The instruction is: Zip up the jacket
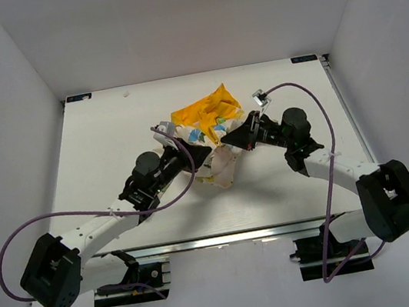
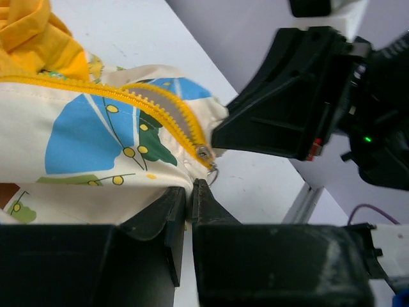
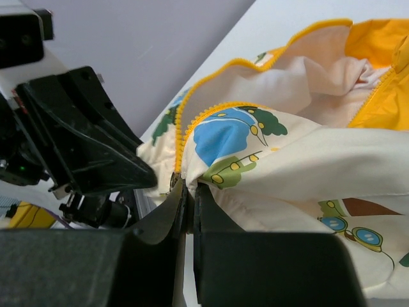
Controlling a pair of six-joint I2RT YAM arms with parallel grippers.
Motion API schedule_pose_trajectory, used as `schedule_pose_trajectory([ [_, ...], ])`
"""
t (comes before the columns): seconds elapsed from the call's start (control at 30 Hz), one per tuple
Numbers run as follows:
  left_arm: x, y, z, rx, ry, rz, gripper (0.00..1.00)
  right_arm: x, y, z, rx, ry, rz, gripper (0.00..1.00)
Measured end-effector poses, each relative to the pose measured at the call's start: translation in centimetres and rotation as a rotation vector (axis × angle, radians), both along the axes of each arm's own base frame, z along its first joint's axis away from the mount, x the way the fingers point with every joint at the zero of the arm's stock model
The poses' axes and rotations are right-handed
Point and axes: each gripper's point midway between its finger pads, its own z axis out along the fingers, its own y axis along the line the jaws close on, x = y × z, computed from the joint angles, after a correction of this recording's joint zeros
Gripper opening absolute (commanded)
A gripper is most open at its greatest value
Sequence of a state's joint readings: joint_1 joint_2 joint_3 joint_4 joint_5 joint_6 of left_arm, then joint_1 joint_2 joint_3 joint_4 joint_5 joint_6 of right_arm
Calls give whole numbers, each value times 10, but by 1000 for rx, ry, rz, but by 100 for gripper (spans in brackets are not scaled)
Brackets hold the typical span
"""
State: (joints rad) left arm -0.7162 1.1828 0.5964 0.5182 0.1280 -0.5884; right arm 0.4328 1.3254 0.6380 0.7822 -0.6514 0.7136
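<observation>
Black plastic, my left jaws are clenched on the cream hem of the jacket (image 2: 96, 128), with the cloth caught in the thin slit between them. My right jaws face them from the other side, clenched likewise on the jacket's bottom edge, tip almost meeting tip. The jacket lies bunched around the middle of the white surface (image 1: 107, 130), a little closer to the far edge than the near one and well away from all four corners.

Just beyond my left jaws is the metal slider (image 2: 204, 153) of the yellow zipper (image 2: 153, 102). Its small pull ring (image 2: 213, 174) hangs loose, and neither pair of jaws seems to hold it. The slider sits at the very bottom of the track. Beyond it the two rows of teeth part at once and run away from each other. In the right wrist view the pale inside of the jacket shows between them. Farthest off, toward the far edge, the bright yellow hood (image 1: 205, 110) lies crumpled.

My judgement is that the two halves look joined at the foot, so the start is made, but almost the whole length is open. What is left is to take the pull and draw the slider up to the collar with the hem held taut.
</observation>
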Motion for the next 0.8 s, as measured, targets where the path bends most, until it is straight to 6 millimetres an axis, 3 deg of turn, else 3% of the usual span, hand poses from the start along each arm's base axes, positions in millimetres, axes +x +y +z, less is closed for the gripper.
schedule_pose_trajectory([
  [0.37,-24,-11,13,-45,-63,-213,0,-5,3,-9,-47,-17,73,0],
  [0.8,-32,-13,-9,13,-12,-273,0,-10,-1,-4,-36,11,83,0],
])
